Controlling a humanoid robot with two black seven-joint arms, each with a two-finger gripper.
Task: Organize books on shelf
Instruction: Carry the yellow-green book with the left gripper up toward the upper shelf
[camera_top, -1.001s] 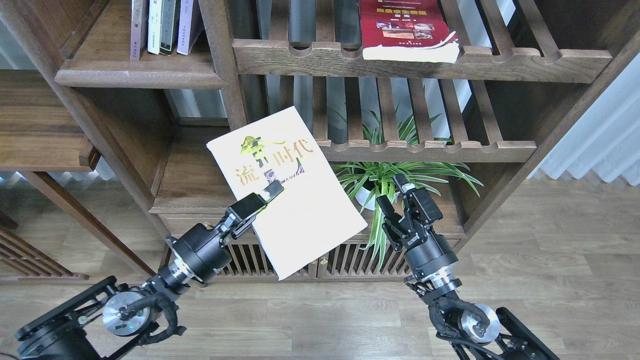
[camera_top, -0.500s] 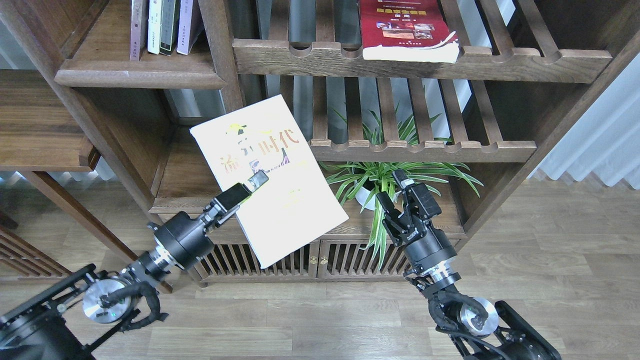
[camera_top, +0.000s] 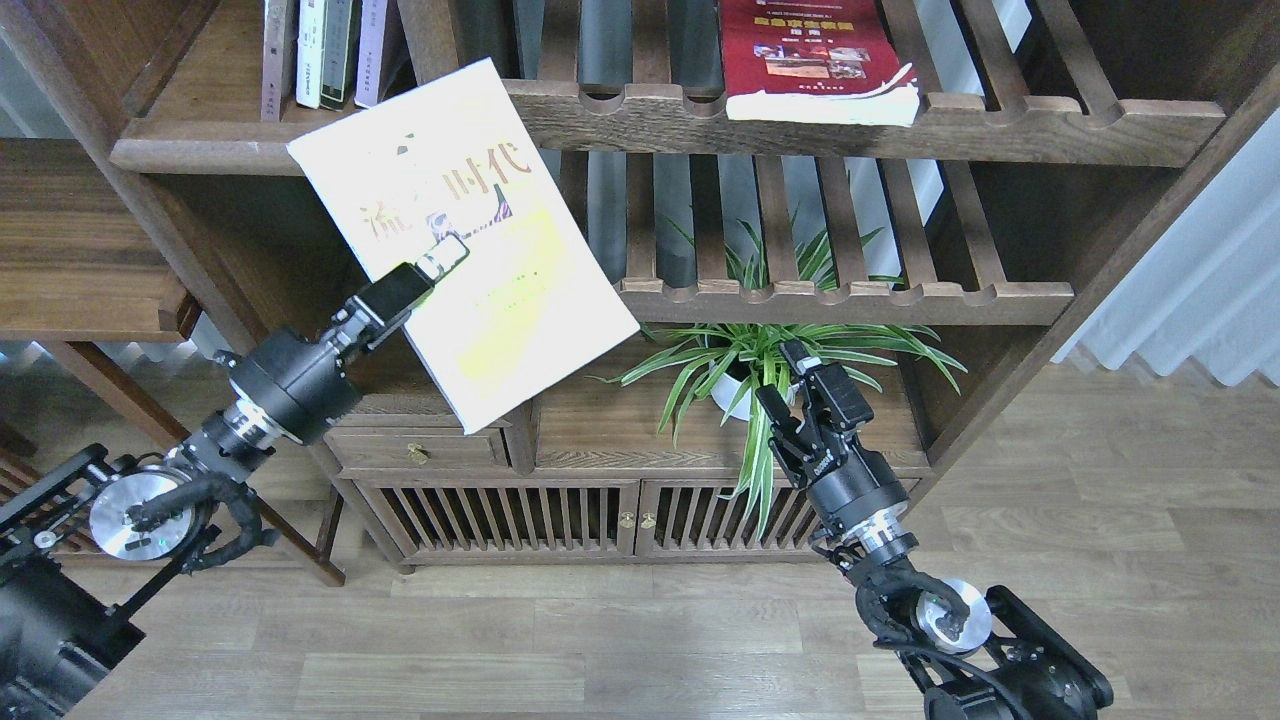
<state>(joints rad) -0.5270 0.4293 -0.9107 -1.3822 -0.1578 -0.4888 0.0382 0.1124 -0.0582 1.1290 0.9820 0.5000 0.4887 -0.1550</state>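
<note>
Left gripper (camera_top: 432, 268) pinching the yellow-green book (camera_top: 470, 230), held tilted in the air in front of the solid shelf (camera_top: 250, 150). Red book (camera_top: 810, 60) flat on the slatted rack (camera_top: 1000, 125). Right gripper (camera_top: 805, 385) empty by the plant (camera_top: 760, 360), fingers spread.

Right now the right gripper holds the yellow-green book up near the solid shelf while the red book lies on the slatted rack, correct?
Not quite: the head view shows the left gripper holding the yellow-green book; the right gripper is empty. The rest holds.
</note>
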